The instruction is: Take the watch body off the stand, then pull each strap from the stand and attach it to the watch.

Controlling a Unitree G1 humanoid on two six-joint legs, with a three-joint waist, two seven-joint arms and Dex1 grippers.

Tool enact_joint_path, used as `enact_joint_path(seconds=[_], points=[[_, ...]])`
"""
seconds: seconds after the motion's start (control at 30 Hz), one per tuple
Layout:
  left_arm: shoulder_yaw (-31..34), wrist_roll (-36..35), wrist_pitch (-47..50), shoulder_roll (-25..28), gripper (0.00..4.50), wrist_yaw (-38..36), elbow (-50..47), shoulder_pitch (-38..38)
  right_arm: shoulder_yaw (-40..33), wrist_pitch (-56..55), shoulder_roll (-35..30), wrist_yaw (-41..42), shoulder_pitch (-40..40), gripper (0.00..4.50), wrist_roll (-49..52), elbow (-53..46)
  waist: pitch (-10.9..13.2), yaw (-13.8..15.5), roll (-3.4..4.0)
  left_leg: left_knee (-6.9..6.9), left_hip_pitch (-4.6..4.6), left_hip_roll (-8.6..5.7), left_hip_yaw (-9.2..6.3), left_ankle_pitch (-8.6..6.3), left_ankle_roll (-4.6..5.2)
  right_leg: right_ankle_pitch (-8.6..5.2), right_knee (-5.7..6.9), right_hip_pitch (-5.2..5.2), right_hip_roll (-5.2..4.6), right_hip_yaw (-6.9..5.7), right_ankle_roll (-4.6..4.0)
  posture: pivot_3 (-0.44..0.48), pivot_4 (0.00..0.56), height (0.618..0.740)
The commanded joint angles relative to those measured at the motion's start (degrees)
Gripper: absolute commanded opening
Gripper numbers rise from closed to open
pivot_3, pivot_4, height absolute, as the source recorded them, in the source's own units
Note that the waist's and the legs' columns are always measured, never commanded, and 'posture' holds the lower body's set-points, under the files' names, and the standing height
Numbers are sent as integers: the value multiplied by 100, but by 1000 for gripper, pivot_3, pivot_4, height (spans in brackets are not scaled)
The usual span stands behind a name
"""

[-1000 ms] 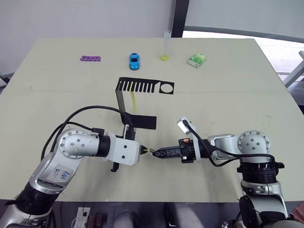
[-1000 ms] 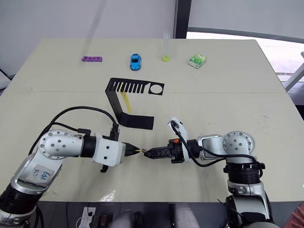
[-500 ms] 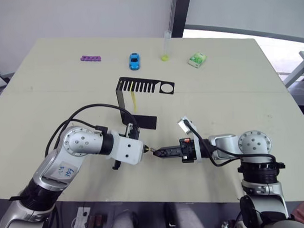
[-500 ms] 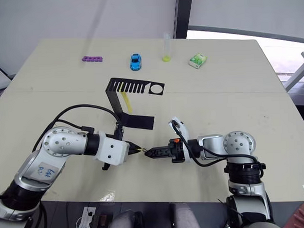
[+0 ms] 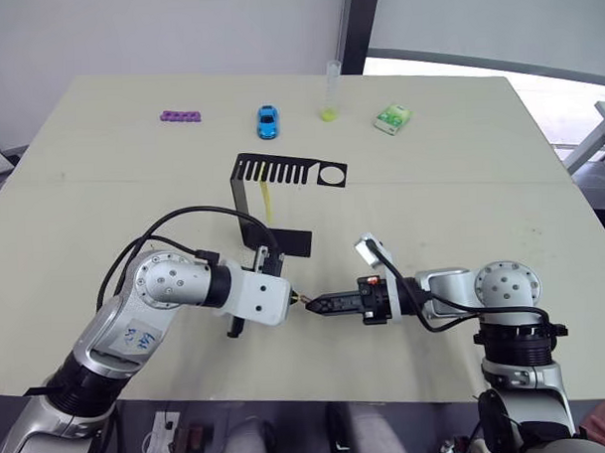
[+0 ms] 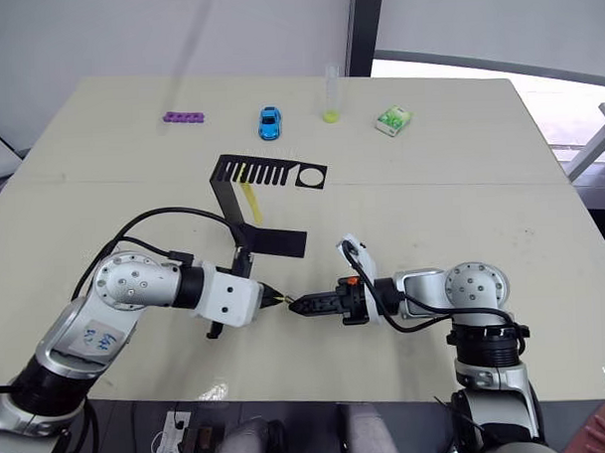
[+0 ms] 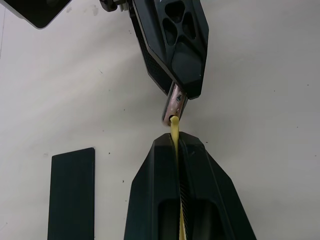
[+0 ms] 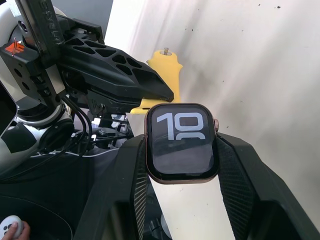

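The right gripper point(image 8: 180, 150) is clamping the small rounded-square rose-gold smartwatch body point(image 8: 181, 142), its dark screen showing white digits, between closed fingers. The left gripper point(image 7: 176, 142) is pinching one narrow yellow flexible strap point(image 7: 174, 131) edge-on, its tip touching the watch's edge. Both are meeting over the pale tabletop point(image 5: 460, 181), at about 5 o'clock from the thin black sheet-metal C-shaped stand point(image 5: 272, 203). A second yellow strap point(image 5: 267, 200) is hanging from the stand's slotted top plate.
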Motion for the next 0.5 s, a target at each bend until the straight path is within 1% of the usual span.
enact_joint_path(seconds=[0.03, 0.5], points=[[-115, -69, -79, -230, 0, 154, -348, -163, 229, 22, 182, 120, -44, 1522, 394, -194, 0, -1, 0, 0, 0, 0, 0, 0, 0, 0, 0, 0, 0, 0, 0, 0, 150, 740], [-130, 50, -72, -346, 0, 160, -269, -106, 236, 22, 188, 113, -44, 1522, 399, -206, 0, 0, 0, 1, 0, 0, 0, 0, 0, 0, 2, 0, 0, 0, 0, 0, 150, 740]])
